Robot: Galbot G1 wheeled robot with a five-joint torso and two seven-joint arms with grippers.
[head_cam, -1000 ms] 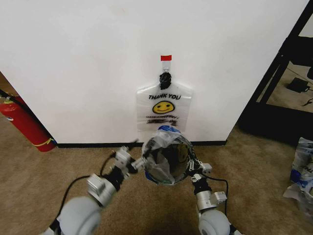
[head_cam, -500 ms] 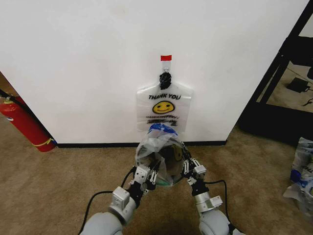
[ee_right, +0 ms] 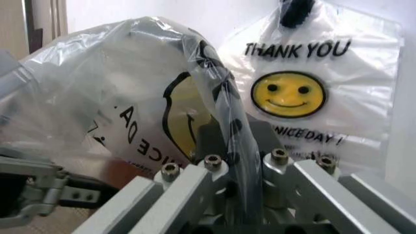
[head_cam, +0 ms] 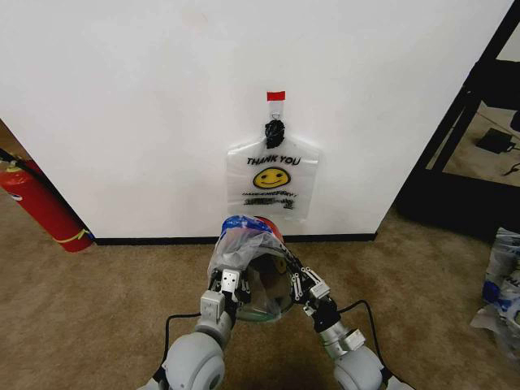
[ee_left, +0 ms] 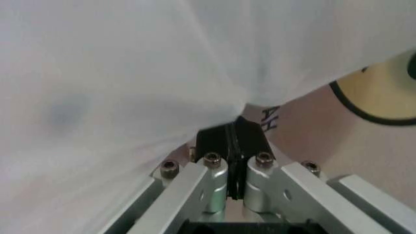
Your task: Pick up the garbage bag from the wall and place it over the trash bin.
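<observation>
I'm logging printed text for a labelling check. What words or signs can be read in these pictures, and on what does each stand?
"THANK YOU": on the bag hanging on the wall, above a yellow smiley face.
"NICE DAY !": below that smiley; the start of the line is hidden.
"DA": part of a word on the garbage bag held by the right gripper and left gripper; the rest is crumpled.

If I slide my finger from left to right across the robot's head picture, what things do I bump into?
Red fire extinguisher → left gripper pinching the garbage bag → right gripper gripping the bag's other side → black shelf frame → pile of plastic bags on the carpet.
</observation>
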